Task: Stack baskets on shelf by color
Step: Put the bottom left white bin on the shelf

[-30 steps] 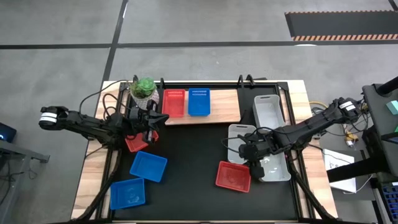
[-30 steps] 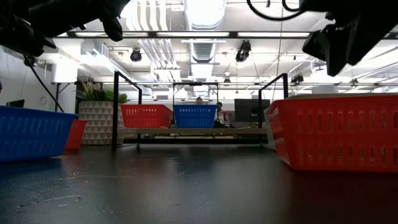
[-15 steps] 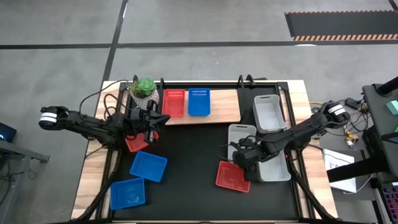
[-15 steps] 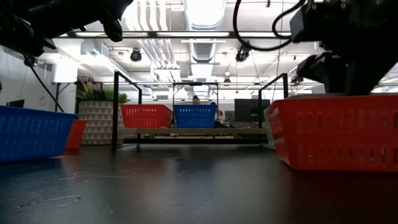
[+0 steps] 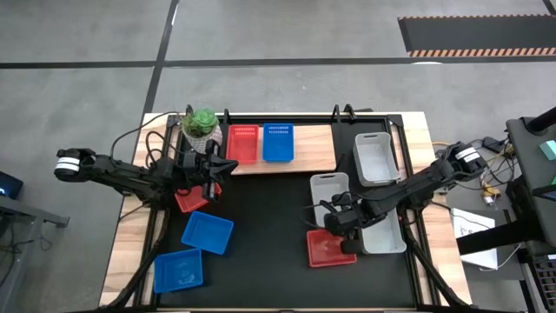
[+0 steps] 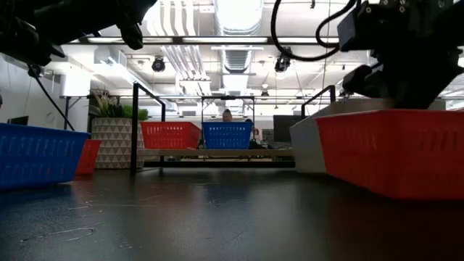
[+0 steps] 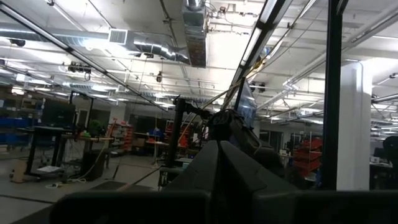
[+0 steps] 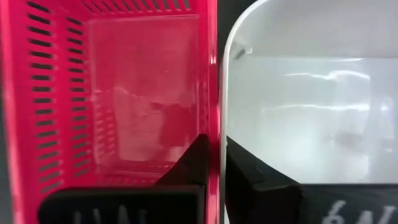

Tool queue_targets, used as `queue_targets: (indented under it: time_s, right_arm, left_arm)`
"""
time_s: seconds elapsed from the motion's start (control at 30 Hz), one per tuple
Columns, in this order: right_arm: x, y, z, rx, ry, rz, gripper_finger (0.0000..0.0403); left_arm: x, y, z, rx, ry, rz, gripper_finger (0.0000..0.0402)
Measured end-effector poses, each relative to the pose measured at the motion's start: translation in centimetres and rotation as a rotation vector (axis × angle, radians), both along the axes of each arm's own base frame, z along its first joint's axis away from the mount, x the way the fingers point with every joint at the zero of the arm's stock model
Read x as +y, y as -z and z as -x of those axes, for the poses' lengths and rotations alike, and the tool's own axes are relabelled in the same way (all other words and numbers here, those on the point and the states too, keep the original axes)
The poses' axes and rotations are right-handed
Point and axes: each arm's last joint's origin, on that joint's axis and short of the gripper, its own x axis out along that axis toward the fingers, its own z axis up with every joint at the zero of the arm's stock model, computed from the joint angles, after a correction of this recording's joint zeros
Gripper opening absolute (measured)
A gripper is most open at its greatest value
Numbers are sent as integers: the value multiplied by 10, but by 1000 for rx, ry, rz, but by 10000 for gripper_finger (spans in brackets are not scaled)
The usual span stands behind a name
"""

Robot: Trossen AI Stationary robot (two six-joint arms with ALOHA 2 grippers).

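On the shelf (image 5: 313,149) at the far side a red basket (image 5: 242,143) and a blue basket (image 5: 278,142) stand side by side. My right gripper (image 5: 346,228) is shut on a red basket (image 5: 328,249) near the table's right. Three whitish baskets (image 5: 330,193) (image 5: 376,158) (image 5: 384,235) lie around it. At the left, my left gripper (image 5: 211,174) is shut on nothing, over the table just beyond another red basket (image 5: 188,201). Two blue baskets (image 5: 207,233) (image 5: 178,269) lie near the left front. My right gripper pinches the red basket's far wall (image 8: 214,124), near its right end, between its two fingers. One finger (image 8: 193,162) is inside the basket and the other (image 8: 249,171) outside, beside a whitish basket (image 8: 298,112). The fingers come from the table's right, slanting down, along the wall.
A plant in a white patterned pot (image 5: 201,126) stands at the shelf's left end. Black frame posts (image 6: 135,127) (image 6: 333,109) rise beside the shelf. Cables run along the left arm. Bare black tabletop (image 5: 269,217) lies between the two groups of baskets.
My right gripper has moved toward the table's left edge and down onto the red basket and shut on its wall. The red basket has turned a little, squarer to the table. The whitish basket beside it has shifted toward the left.
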Motion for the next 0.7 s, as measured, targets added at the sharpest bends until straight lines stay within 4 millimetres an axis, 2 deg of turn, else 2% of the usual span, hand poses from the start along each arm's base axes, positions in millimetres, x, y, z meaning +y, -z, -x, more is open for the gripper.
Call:
queue_targets:
  time_s: [0.4, 0.7]
  right_arm:
    - [3, -29, -8, -61, 13, -33, 13]
    - [4, -8, -8, 10, 48, -36, 22]
  left_arm:
    - [0, 0, 0, -1, -2, 1, 0]
    - [0, 0, 0, -1, -2, 1, 0]
